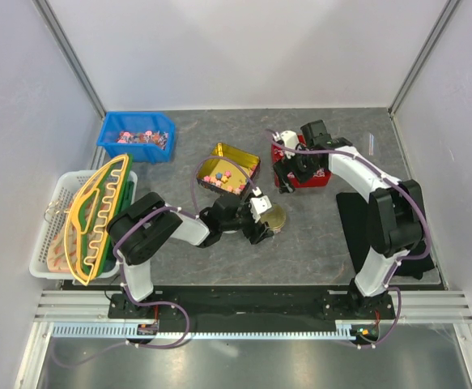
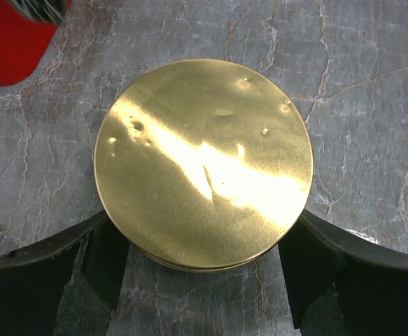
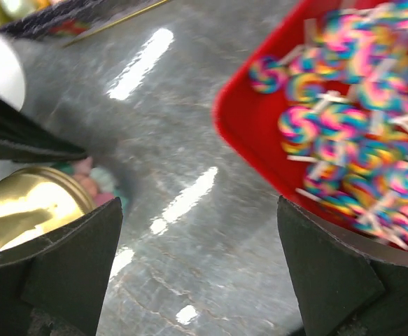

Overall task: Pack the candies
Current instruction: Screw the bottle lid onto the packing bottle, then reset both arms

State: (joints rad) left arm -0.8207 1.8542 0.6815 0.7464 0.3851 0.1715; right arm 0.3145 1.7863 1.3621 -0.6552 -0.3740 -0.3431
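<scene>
Left wrist view: left tool, closed, holds the round gold lid by its rim.

Top view: the red bin is largely covered by the right arm, and the candies in the gold tin can be told apart singly. Right wrist view: the bin is cut by the top and right edges, its swirled sweets are smeared by blur, and the pale pink and green bits beside the round gold lid cannot be identified. Left wrist view: the fingers of the left gripper are cropped by the bottom edge, and they hold the lid by its rim.
</scene>
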